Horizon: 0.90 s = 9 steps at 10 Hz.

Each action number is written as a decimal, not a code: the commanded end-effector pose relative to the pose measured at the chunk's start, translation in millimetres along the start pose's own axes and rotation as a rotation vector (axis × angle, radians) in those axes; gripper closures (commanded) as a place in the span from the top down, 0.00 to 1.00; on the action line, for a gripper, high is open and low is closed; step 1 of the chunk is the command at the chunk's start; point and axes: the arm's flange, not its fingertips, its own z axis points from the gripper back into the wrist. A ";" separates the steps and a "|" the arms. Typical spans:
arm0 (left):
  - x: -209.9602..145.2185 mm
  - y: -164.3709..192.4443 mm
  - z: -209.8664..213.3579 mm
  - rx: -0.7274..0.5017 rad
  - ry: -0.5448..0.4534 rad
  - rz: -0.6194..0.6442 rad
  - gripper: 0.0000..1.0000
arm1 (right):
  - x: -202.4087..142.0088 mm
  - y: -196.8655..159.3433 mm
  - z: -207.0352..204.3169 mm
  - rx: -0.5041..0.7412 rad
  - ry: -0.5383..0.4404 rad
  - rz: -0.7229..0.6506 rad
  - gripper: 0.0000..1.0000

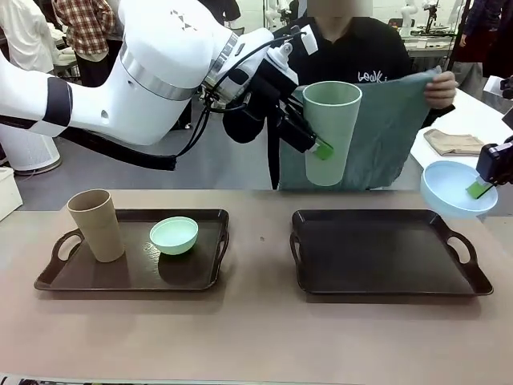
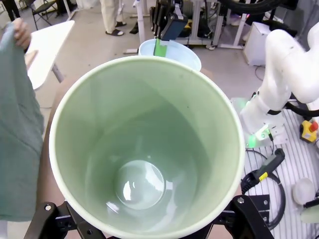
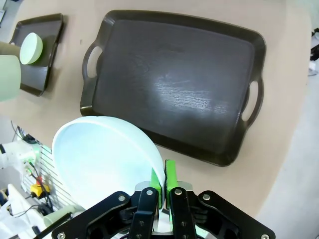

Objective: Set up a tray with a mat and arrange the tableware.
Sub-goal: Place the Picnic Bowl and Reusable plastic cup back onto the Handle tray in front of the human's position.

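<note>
Within the left gripper [image 1: 325, 144], clamped across its width: tall pale green plastic tumbler [image 1: 333, 112]; light, stiff, slick, so best held mid-body. Pinched by the rim in the right gripper [image 1: 479, 189]: light blue round bowl [image 1: 449, 188], likely to pivot; dark tray [image 1: 389, 253] beneath.

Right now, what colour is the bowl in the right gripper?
Light blue bowl, clearest in right wrist view.

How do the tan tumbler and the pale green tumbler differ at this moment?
The tan tumbler stands on the left tray; the pale green tumbler is held in the air by the left gripper. The tan tumbler has a mint bowl beside it; the pale green tumbler is in front of the person's cloth. Both are tall, handleless and upright.
</note>
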 end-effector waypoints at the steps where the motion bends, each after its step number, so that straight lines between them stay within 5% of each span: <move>1: -0.8 -0.9 1.0 0.004 -0.013 -0.004 0.00 | -3.4 -0.9 -2.2 -0.010 0.009 0.008 0.00; 9: -0.8 -0.9 1.0 0.004 -0.013 -0.004 0.00 | -3.4 -0.9 -2.2 -0.010 0.009 0.008 0.00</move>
